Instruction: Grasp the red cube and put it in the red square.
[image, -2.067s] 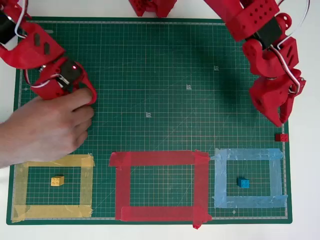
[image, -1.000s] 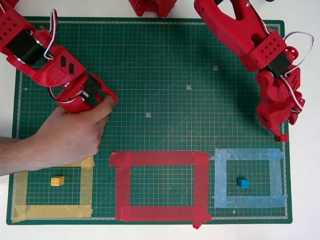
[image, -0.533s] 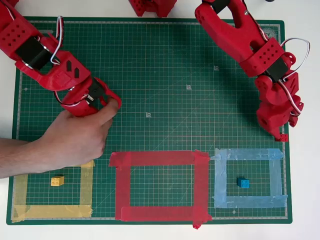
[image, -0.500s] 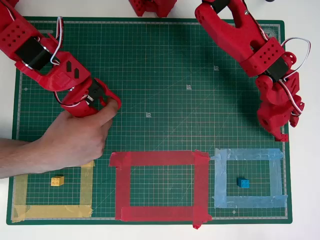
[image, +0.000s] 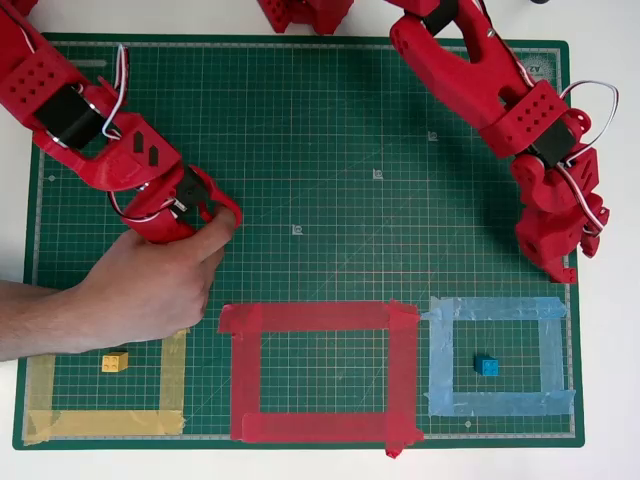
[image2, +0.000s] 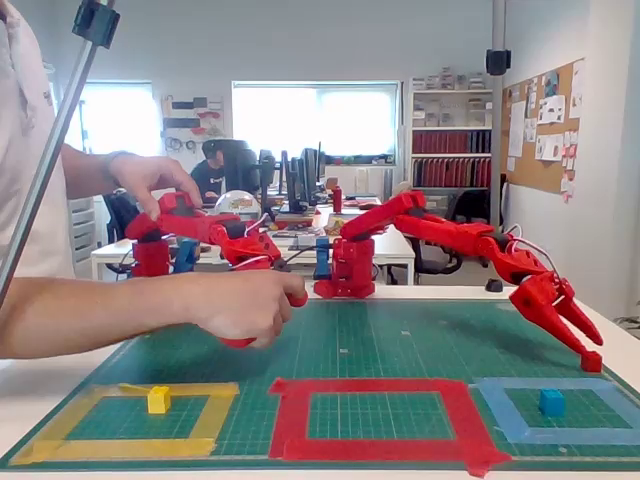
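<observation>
The gripper (image: 566, 266) sits at the mat's (image: 340, 130) right edge, fingertips apart around the cube (image2: 592, 362). The red square (image: 318, 372) lies well left, with open mat between.

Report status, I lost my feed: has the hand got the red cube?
Hand down on red cube, grip unconfirmed. Red square empty. Path looks clear.

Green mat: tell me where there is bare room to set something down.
Free: inside the red square, and the mat's middle above it. Crowded: the right edge under the gripper, and the left, where a person's hand overlaps the yellow frame.
</observation>
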